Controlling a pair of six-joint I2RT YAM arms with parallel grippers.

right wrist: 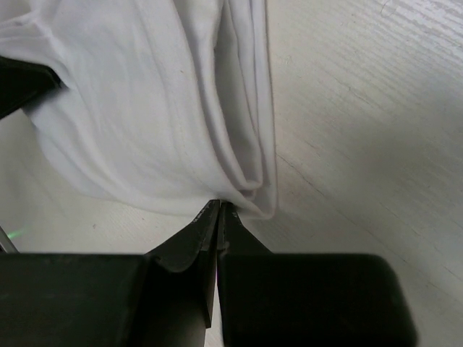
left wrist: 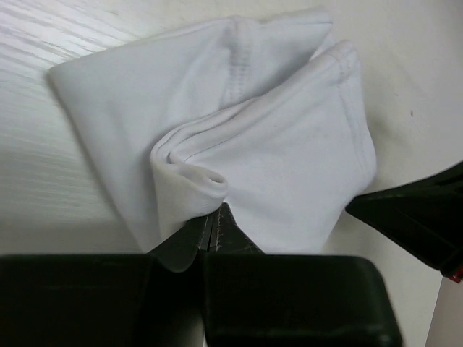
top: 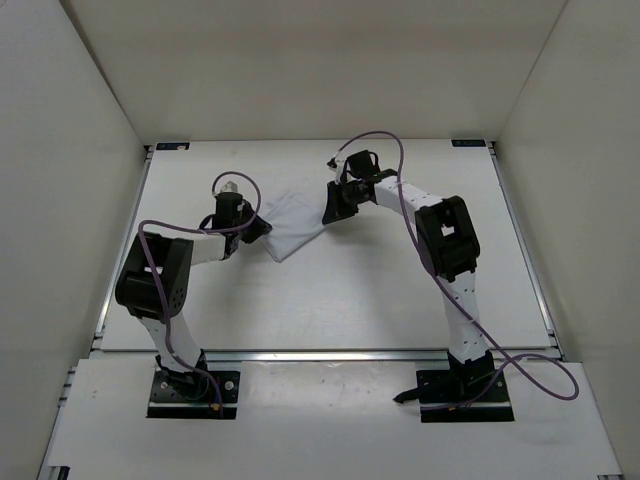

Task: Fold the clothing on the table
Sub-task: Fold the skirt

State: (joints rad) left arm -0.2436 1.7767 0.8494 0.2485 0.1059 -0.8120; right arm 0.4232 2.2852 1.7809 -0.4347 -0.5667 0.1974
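The clothing (top: 292, 222) is a small white garment bunched into folds on the table (top: 380, 300), between my two grippers. My left gripper (top: 262, 226) is at its left corner. In the left wrist view the left gripper (left wrist: 212, 219) is shut on a rolled fold of the clothing (left wrist: 289, 144), which fans out from the tips. My right gripper (top: 331, 211) is at the right corner. In the right wrist view the right gripper (right wrist: 220, 205) is shut on the clothing's (right wrist: 145, 108) near edge, where long creases converge.
White side walls (top: 70, 200) stand close on the left, right and back. Black corner brackets (top: 172, 146) mark the table's far corners. A purple cable (top: 385, 150) loops above the right arm. The right arm's black finger (left wrist: 419, 213) shows at the left wrist view's right edge.
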